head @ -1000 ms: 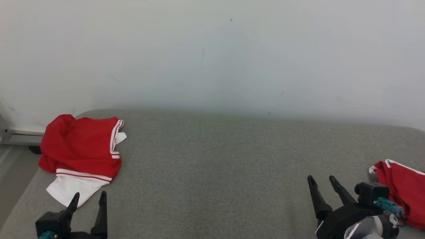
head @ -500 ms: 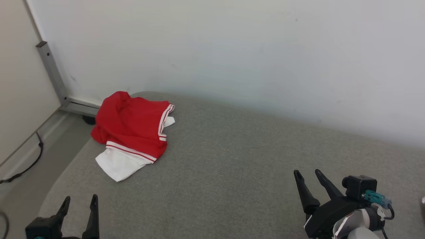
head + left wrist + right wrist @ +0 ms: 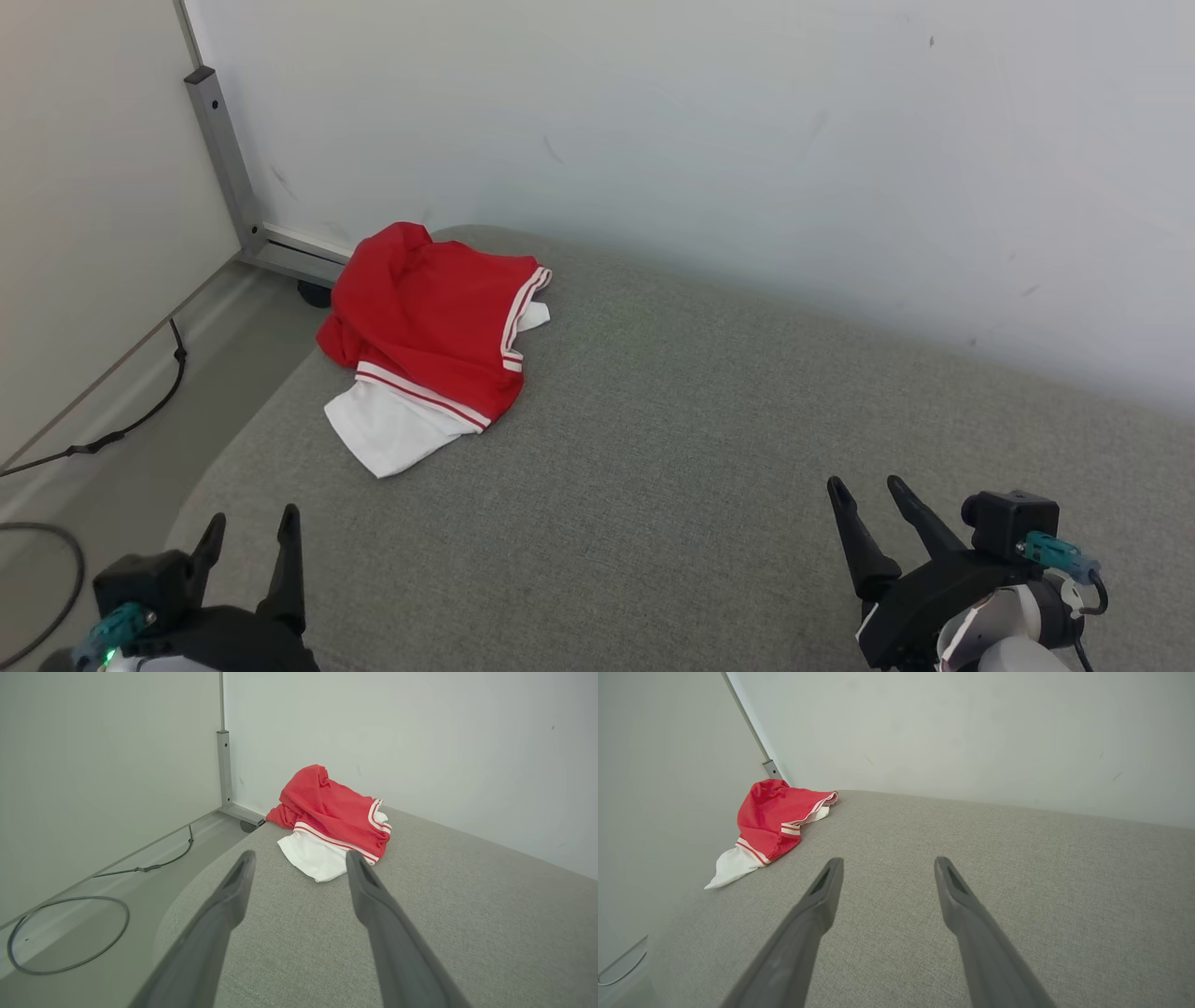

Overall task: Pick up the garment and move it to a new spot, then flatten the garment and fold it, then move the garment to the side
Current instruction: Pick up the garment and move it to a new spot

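Red cloth with white striped trim makes up most of the garment (image 3: 429,317), which lies crumpled in a loose heap at the far left corner of the counter (image 3: 700,448), with a plain white part spilling out from under the red toward the near side. Its red bulk reaches the counter's rounded left edge, and the rest of the grey woven counter top around it is bare. The left tool (image 3: 253,515) hovers over the near left corner, its two dark fingers spread wide with nothing between them; seen from the left wrist, this tool (image 3: 300,856) points toward the garment (image 3: 336,812) but stays apart from it. The right tool (image 3: 864,483) sits near the near edge toward the right, also spread and empty, well apart from the garment. Beyond the left edge are a grey floor (image 3: 140,411) with a dark cable (image 3: 121,429), a metal post (image 3: 219,140), and a pale wall (image 3: 653,112).
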Available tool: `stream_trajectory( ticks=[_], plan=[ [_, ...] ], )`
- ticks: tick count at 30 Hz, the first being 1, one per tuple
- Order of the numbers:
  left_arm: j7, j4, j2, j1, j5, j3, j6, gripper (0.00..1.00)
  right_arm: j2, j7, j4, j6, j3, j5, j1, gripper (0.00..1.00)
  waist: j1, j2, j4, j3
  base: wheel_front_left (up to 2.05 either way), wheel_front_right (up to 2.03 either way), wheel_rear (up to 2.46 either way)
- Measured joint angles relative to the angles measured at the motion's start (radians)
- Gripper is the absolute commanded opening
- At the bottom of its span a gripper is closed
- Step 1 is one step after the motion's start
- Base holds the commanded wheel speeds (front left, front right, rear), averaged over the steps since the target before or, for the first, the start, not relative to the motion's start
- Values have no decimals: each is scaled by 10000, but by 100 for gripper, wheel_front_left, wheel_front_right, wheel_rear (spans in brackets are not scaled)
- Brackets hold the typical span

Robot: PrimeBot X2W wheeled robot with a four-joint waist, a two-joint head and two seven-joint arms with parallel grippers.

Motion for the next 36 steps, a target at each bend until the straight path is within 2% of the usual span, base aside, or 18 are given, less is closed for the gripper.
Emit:
stream_trajectory(
  ticks=[4, 10, 13, 17, 22, 30, 36],
  plan=[
    [571, 918, -146, -686, -280, -59, -184, 100, -33, -4, -142, 0, 0, 0, 96, 100, 0, 0, 5, 38, 0, 0, 0],
    [1331, 2192, -366, -2176, -744, -232, -698, 100, -255, 140, -1185, -12, 339, -318, 412, 100, 0, -1, -127, 376, 0, 0, 0],
    [1810, 2759, -288, -2750, -706, -598, -1158, 100, -485, 288, -1666, -42, 416, -491, 532, 100, 0, 0, -270, 670, 0, 0, 0],
    [2207, 3432, -263, -3502, -796, -476, -1319, 100, -796, 477, -2412, -102, 422, -709, 509, 100, 0, 0, -576, 1096, 0, 0, 0],
    [2562, 3963, -288, -4484, -884, -176, -1246, 100, -1195, 717, -3348, -176, 345, -999, 451, 100, 1, 0, -1085, 1675, 0, 0, 0],
    [3068, 4681, -407, -5706, -984, 130, -863, 100, -1363, 1016, -4485, -265, 44, -1041, -32, 100, 1, 0, -1857, 2784, 0, 0, 0],
    [3367, 5053, -485, -6567, -1158, 337, -583, 100, -1546, 1312, -5246, -82, 40, -846, -344, 100, 1, 1, -2305, 3706, 0, 0, 0]
  ],
)
